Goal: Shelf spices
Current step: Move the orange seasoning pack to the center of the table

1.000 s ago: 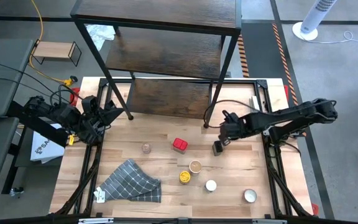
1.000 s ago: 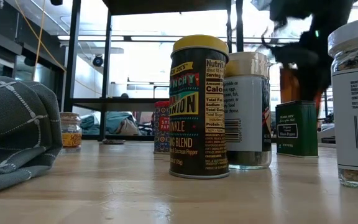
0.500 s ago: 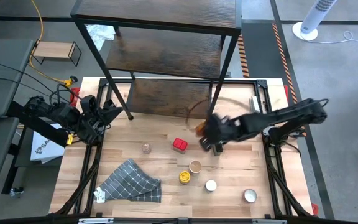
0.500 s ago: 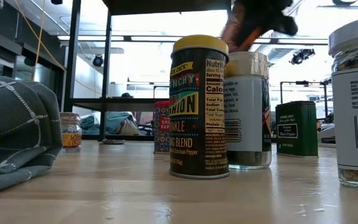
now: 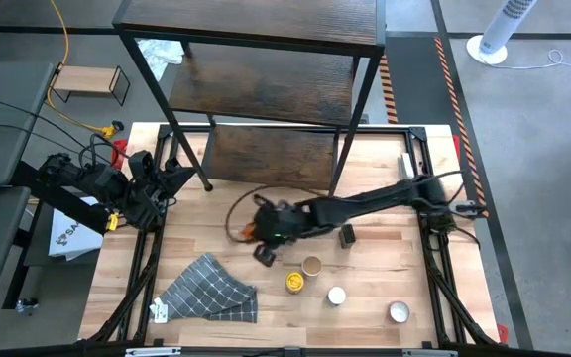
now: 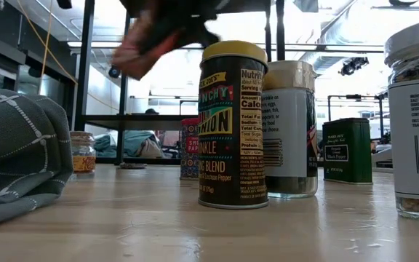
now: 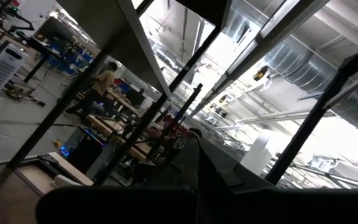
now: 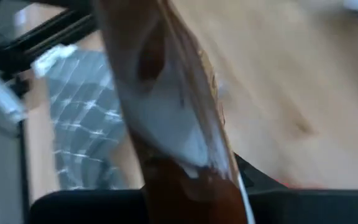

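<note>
Two arms share the bench (image 5: 385, 253), but only the right one is at work: its end effector (image 5: 266, 230) reaches across to the middle, fingers clamped on a reddish-brown packet (image 8: 166, 118) carried tilted and clear of the wood, probably so it can pass over the other spices. The left end effector (image 5: 171, 183) waits with fingers together by the bench's left edge, near the shelf (image 5: 266, 89), out of the way. Several spices stand unshelved in a loose cluster: a yellow-lidded jar (image 6: 233, 124), a tan-lidded jar (image 6: 289, 129), a green tin (image 6: 347, 151), a white-lidded jar (image 5: 336, 296) and a small jar (image 6: 83, 152) apart from them. A checked cloth (image 5: 211, 288) lies crumpled nearby. None appear shelved yet, so the task looks barely begun.
</note>
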